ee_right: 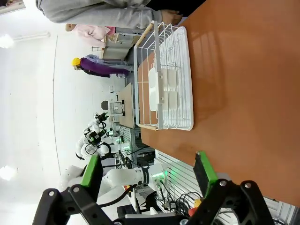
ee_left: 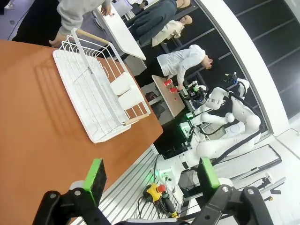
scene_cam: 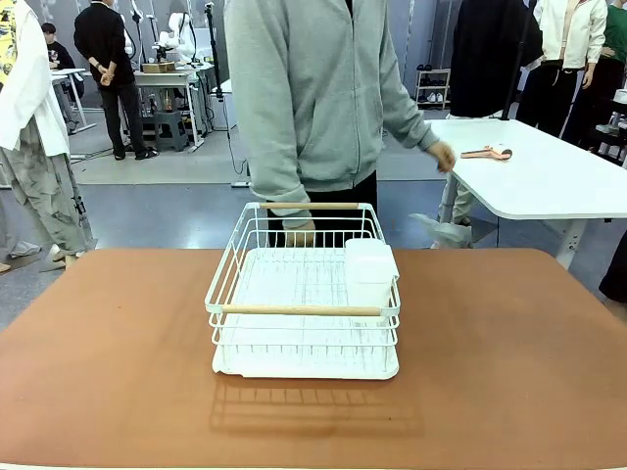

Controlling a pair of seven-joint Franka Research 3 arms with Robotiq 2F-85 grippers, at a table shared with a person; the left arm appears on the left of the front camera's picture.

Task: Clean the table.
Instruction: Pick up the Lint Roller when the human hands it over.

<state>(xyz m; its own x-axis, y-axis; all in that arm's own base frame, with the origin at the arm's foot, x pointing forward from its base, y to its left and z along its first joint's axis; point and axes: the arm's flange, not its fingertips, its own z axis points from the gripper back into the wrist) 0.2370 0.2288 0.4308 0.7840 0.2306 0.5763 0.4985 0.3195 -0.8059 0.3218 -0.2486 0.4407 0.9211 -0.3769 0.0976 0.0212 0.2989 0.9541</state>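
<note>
The left gripper [ee_left: 151, 176] is spread wide with nothing between its pads. The right gripper [ee_right: 147, 171] is likewise spread and empty. The reddish-brown table [scene_cam: 509, 372] bears a white dish rack [scene_cam: 304, 294] near its middle (a person's hand [scene_cam: 299, 233] rests at the far handle).

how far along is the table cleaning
Done: hard to judge; a rack holding a white box stands in the middle of the table. In hand: a person's hand is at the rack's far handle; the left tool and right tool are open, holding nothing. Left: probably moving the rack off and any wiping.
</note>
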